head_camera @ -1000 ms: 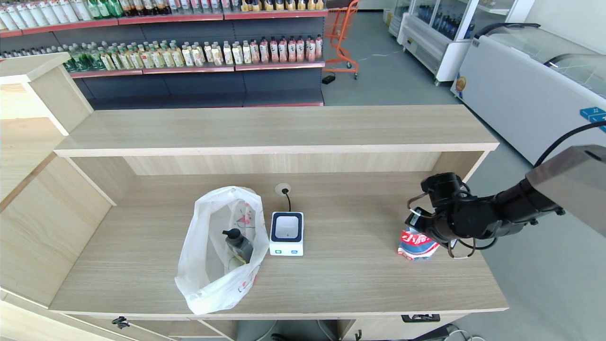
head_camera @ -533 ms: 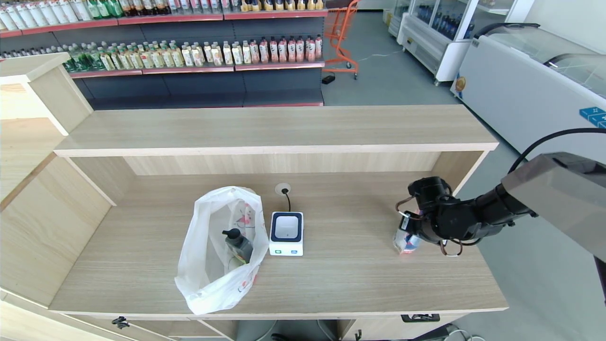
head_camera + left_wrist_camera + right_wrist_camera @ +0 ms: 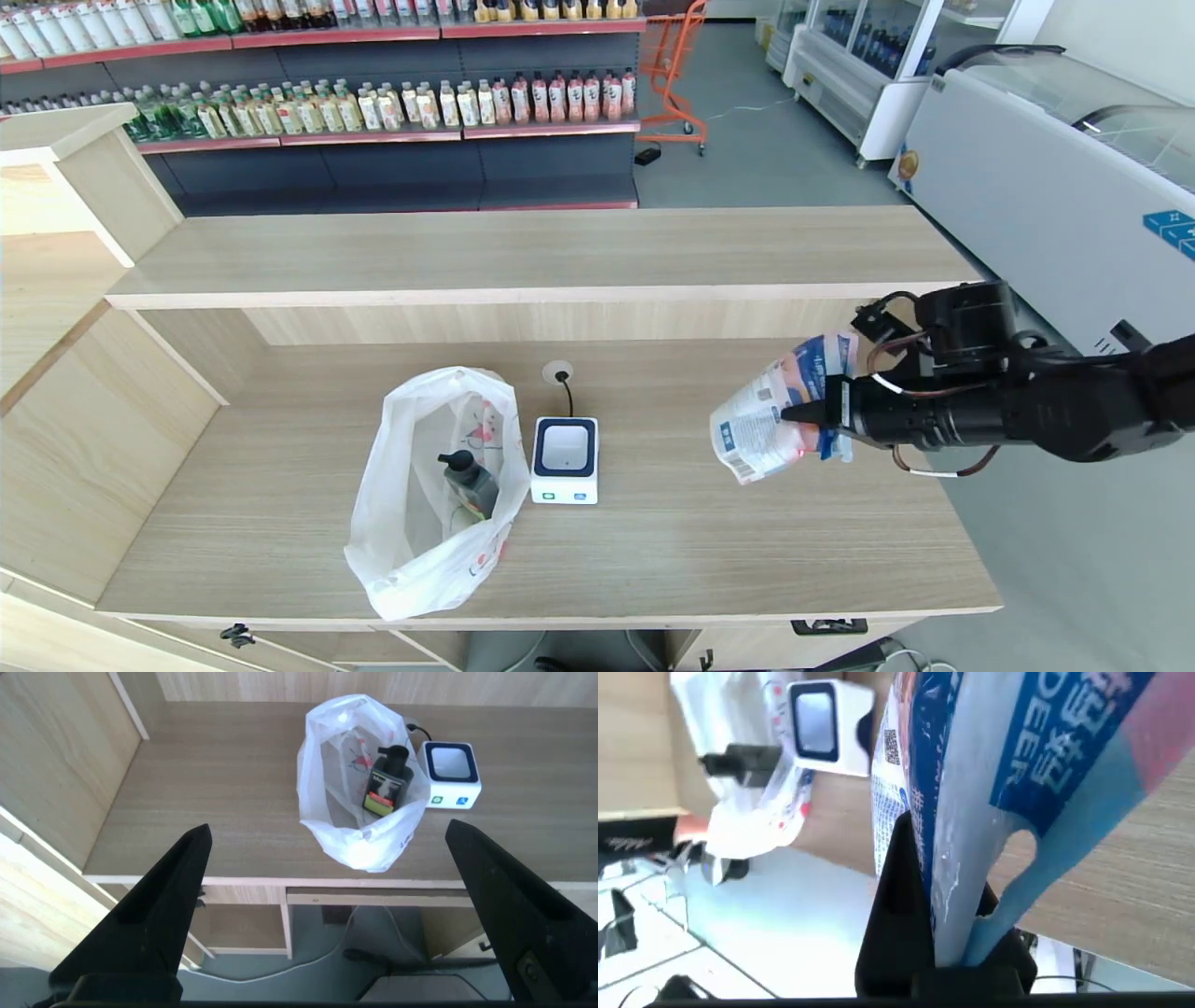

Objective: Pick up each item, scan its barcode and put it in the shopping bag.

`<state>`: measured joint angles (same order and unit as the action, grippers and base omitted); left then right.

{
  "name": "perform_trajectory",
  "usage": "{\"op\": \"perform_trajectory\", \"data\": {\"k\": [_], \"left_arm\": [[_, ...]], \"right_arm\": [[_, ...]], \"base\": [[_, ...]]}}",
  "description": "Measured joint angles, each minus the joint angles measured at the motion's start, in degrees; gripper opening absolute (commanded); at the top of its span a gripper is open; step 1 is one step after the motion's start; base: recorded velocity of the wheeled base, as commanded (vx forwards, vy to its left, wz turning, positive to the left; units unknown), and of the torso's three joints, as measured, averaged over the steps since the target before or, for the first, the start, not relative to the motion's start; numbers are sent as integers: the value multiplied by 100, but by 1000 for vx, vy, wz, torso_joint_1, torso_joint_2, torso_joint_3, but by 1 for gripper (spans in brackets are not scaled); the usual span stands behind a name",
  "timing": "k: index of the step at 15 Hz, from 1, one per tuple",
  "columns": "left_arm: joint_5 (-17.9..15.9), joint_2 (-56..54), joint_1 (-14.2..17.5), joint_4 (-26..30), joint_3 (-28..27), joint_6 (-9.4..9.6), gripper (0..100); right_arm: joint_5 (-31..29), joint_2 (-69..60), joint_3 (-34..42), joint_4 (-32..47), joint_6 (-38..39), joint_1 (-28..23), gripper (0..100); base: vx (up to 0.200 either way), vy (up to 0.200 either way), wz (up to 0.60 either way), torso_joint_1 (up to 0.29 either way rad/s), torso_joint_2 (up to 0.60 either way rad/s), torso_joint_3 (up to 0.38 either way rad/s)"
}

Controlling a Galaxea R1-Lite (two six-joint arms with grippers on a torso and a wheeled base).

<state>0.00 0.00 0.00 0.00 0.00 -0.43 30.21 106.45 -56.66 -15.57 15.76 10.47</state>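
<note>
My right gripper (image 3: 810, 422) is shut on a blue, white and pink pouch (image 3: 770, 412), held in the air over the right half of the counter, to the right of the scanner (image 3: 565, 459). In the right wrist view the pouch (image 3: 990, 775) is pinched between the dark fingers (image 3: 901, 905), with the scanner (image 3: 822, 723) beyond it. A white plastic shopping bag (image 3: 425, 485) lies open left of the scanner with a dark pump bottle (image 3: 470, 483) inside. My left gripper (image 3: 327, 915) hangs open off the counter's front edge, in front of the bag (image 3: 360, 775).
The counter (image 3: 653, 541) has a raised back ledge (image 3: 541, 252) and side walls. A cable runs from the scanner to a hole (image 3: 558, 373) in the counter. Shelves of bottles (image 3: 373, 103) and freezers (image 3: 1027, 159) stand behind.
The right gripper has lifted the pouch off the counter's right end, raised it and carried it left toward the scanner, turning it so its label faces outward.
</note>
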Motion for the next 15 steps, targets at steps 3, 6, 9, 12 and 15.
{"op": "perform_trajectory", "data": {"k": [3,6,9,12,15], "left_arm": [[0,0,0,0,0,0,100],[0,0,0,0,0,0,100],[0,0,0,0,0,0,100],[0,2,0,0,0,0,100],[0,0,0,0,0,0,100]], "right_arm": [[2847,-1156,683,-17,-1008,-218,0],[3288,-1874,896,-11,-1123,107,0],[3261,-2330,958,16,-397,628,0],[2402,-2695,1107,24,523,1133,0],[1976,-2831,1115,9,886,1613,0]], "base": [[0,0,0,0,0,0],[0,0,0,0,0,0],[0,0,0,0,0,0],[0,0,0,0,0,0],[0,0,0,0,0,0]]}}
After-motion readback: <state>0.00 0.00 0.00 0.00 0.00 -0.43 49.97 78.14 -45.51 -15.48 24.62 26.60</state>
